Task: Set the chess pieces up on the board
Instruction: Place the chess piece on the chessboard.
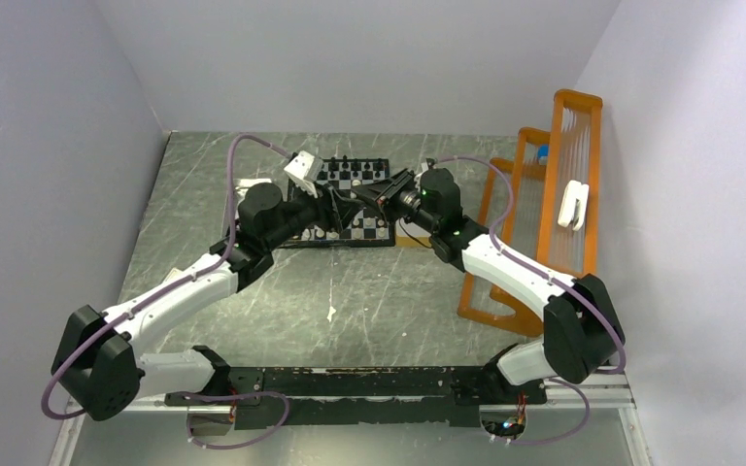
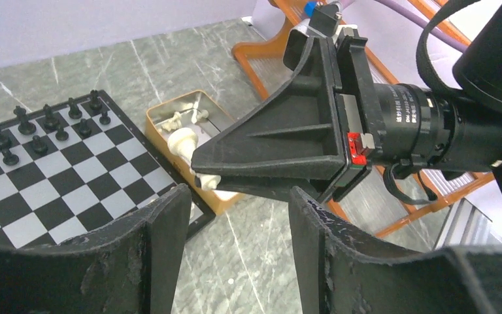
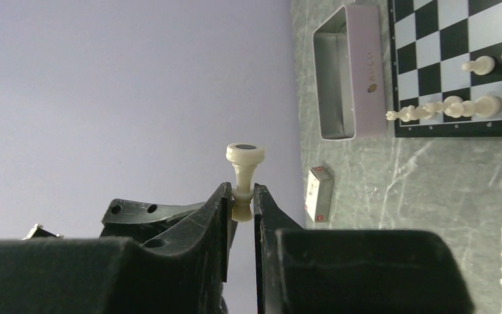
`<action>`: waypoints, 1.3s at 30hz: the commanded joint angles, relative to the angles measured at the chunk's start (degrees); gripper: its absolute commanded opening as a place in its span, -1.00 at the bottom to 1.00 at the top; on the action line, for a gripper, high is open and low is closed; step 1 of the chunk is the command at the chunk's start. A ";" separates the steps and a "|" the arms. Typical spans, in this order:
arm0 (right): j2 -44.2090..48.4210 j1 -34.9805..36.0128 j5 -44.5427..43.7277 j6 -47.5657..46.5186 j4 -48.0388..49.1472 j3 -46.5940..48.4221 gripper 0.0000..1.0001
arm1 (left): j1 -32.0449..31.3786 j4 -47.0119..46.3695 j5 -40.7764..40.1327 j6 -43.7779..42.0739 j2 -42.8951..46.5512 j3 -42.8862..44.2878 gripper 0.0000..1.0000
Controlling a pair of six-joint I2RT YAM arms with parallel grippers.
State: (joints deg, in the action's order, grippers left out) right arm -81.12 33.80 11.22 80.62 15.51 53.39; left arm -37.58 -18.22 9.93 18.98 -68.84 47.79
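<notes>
While right tool (image 3: 240,203) pinches cream piece (image 3: 244,171), lower end hidden; board (image 3: 426,40) cut off

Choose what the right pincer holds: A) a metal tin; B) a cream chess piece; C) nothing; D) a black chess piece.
B: a cream chess piece sits pinched between the fingers of the right pincer, its base pointing outward.

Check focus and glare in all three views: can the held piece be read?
Top external: even light, no glare, but the board is partly hidden and its detail too small to read. Left wrist: left gripper dark in the foreground, board checks crisp. Right wrist: cream piece sharp against the plain wall, pinched in the right gripper.
</notes>
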 commanded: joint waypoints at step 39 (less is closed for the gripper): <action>1.68 -0.33 24.18 -53.99 -10.91 2.66 -0.79 | 8.14 28.01 13.36 -3.13 -2.48 13.98 0.45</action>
State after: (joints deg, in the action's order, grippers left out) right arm -77.91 34.39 30.46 32.45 10.81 53.41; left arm -29.80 7.70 24.16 28.99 -74.02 62.02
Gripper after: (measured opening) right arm 0.181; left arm 0.728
